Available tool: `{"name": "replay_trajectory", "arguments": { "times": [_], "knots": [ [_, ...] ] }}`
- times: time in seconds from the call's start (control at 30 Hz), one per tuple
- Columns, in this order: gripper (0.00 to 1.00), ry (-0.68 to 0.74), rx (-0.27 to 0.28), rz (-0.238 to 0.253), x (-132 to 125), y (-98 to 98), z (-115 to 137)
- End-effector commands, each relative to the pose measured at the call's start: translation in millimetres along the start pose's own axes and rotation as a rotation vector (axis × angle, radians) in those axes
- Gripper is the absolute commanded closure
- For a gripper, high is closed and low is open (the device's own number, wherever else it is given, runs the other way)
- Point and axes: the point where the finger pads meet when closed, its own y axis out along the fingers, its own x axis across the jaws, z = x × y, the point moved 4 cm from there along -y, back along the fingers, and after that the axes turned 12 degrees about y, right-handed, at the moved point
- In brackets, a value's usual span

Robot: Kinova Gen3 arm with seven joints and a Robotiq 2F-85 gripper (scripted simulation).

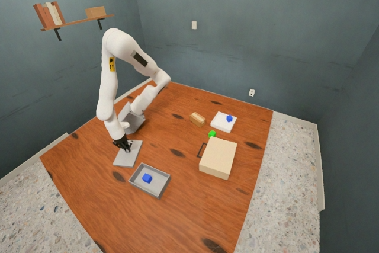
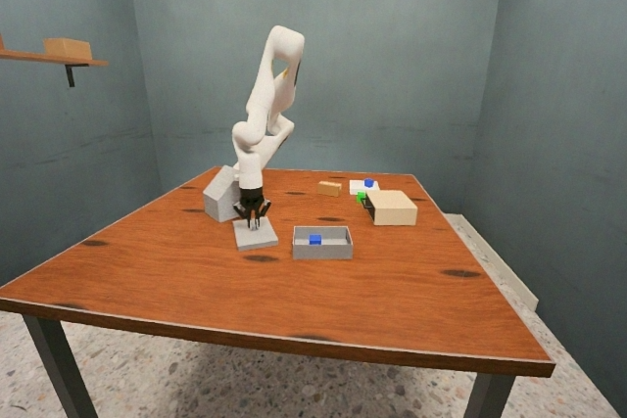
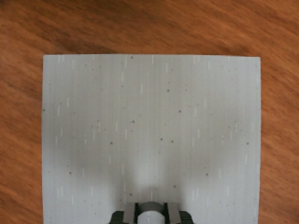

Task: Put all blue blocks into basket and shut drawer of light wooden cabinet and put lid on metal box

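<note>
My gripper [image 1: 127, 149] [image 2: 254, 226] [image 3: 150, 217] is shut on the knob of the flat grey lid [image 1: 122, 160] [image 2: 256, 241] [image 3: 149, 112]. The lid looks level, on or just above the table. A blue block [image 1: 147, 178] [image 2: 314, 240] lies inside the grey open-topped box [image 1: 157, 182] [image 2: 322, 252], right of the lid. Another blue block [image 1: 229, 118] [image 2: 368, 183] is in or on the white tray [image 1: 219, 121] [image 2: 356, 190]; its footing is unclear. The light wooden cabinet [image 1: 218, 156] [image 2: 395, 210] has its handle [image 1: 201, 150] on the left; its drawer looks shut. Its inside is hidden.
A green block [image 1: 212, 134] [image 2: 361, 197] sits beside the cabinet's far end. A small tan box [image 1: 197, 119] [image 2: 329, 188] lies left of the white tray. A large slanted grey object [image 1: 132, 121] [image 2: 222, 196] stands close behind the gripper and lid.
</note>
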Motion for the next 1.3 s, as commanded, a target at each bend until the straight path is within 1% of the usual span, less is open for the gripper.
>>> {"name": "replay_trajectory", "arguments": {
  "times": [0.0, 0.43, 0.47, 1.27],
  "knots": [
    [0.9, 0.001, -0.005, 0.0, -0.1, 0.0, -0.5],
    [0.9, 0.001, -0.005, 0.0, -0.1, 0.0, -0.5],
    [0.6, 0.001, -0.005, 0.0, -0.1, 0.0, -0.5],
    [0.6, 0.001, -0.005, 0.0, -0.1, 0.0, -0.5]
  ]
}}
